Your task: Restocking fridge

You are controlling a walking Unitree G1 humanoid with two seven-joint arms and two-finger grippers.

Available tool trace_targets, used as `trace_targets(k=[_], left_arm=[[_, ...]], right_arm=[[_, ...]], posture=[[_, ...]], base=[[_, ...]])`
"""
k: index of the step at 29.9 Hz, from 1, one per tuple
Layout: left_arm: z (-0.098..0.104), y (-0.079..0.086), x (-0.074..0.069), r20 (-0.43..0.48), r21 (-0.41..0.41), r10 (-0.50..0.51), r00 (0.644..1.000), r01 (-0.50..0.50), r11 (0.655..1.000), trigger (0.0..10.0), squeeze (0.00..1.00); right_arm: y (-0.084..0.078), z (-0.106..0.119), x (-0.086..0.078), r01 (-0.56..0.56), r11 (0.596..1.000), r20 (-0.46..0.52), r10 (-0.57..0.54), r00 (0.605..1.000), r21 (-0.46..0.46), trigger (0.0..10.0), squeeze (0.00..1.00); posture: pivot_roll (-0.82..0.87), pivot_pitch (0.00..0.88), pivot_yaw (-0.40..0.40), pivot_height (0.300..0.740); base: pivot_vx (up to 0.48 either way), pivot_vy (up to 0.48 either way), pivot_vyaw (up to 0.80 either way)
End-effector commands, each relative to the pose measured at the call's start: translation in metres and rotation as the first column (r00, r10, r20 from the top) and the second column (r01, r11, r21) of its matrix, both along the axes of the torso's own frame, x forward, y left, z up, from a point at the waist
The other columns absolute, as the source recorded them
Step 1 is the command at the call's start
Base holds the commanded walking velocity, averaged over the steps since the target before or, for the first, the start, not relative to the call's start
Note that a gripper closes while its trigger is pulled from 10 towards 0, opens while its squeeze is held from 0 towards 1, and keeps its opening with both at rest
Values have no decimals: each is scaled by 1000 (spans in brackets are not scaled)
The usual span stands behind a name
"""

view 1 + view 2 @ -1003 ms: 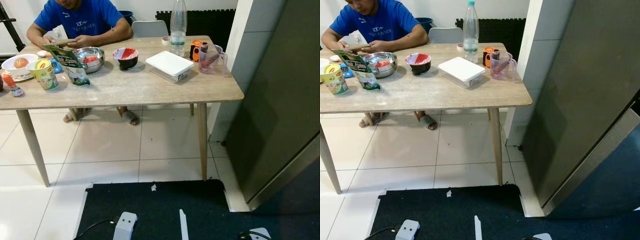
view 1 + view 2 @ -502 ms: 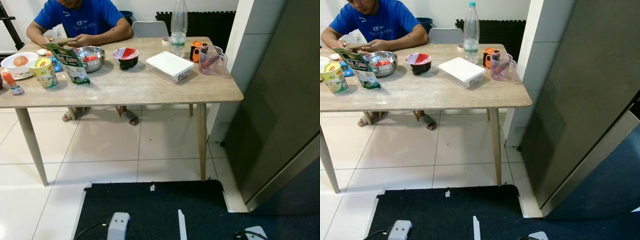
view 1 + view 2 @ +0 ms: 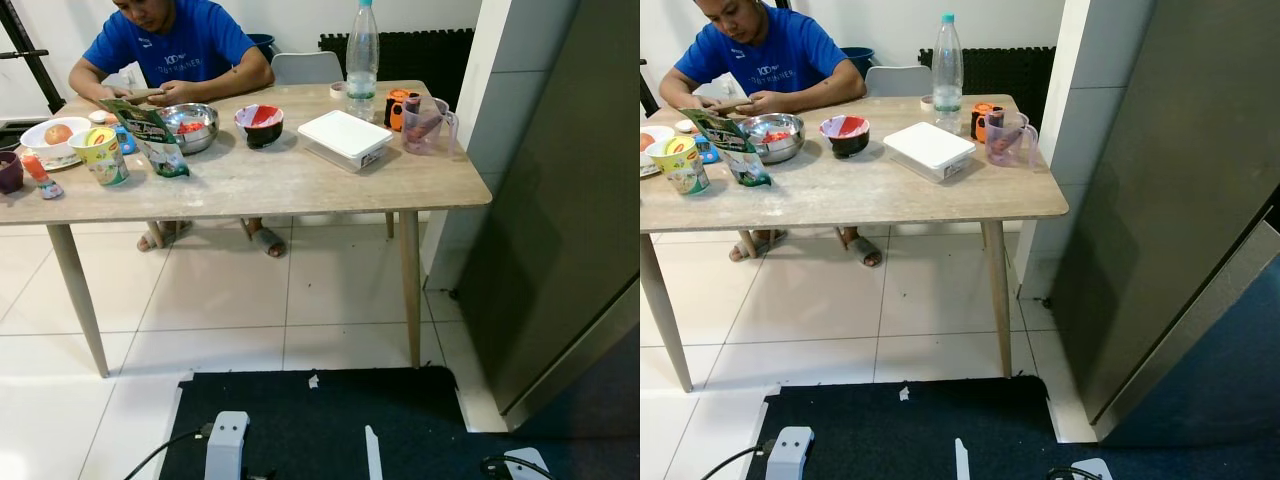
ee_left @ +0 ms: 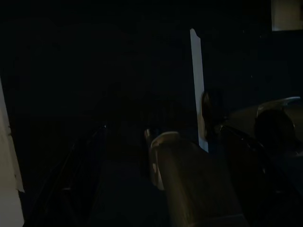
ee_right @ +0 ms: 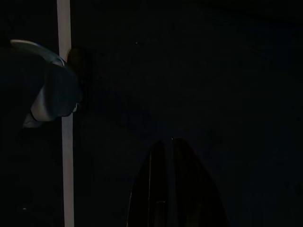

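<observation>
Walk toward the white box (image 3: pixel 345 137) at twelve o'clock on the worktop (image 3: pixel 260 185); right jaws closed, left unclear.

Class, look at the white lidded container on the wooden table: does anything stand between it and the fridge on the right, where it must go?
Yes. A clear measuring jug stands on the table between the white lidded container and the fridge. A white tiled pillar also stands beside the table's end, and the fridge's dark face looks closed.

Dark grey fridge (image 3: pixel 1180 200) at right, door shut, beside table (image 3: pixel 870 190)
</observation>
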State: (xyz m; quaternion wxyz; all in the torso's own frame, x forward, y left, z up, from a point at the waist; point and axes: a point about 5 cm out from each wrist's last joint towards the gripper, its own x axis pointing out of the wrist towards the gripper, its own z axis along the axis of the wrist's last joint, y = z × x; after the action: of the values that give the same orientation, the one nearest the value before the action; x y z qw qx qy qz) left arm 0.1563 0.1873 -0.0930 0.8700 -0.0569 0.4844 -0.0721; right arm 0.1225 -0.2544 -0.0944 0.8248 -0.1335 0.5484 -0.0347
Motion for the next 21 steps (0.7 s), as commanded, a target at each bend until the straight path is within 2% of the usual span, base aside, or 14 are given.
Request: trace_targets(k=[1, 14, 21], left_arm=[[-1, 6, -3, -19, 20, -16, 1000, 17, 1000, 10000, 0], [-2, 6, -7, -37, 26, -34, 999, 35, 999, 10000, 0], [-2, 10, -8, -38, 39, -28, 999, 30, 999, 10000, 0]], right_arm=[[4, -1, 1, 6, 1000, 0, -6, 1000, 10, 10000, 0], [10, -3, 0, -18, 1000, -11, 18, 1000, 16, 10000, 0], [5, 0, 6, -47, 999, -8, 47, 999, 1, 10000, 0]], posture=[[2, 0, 26, 740], [-7, 0, 35, 740], [14, 0, 18, 740]], base=[[0, 0, 0], [0, 0, 0], [0, 0, 0]])
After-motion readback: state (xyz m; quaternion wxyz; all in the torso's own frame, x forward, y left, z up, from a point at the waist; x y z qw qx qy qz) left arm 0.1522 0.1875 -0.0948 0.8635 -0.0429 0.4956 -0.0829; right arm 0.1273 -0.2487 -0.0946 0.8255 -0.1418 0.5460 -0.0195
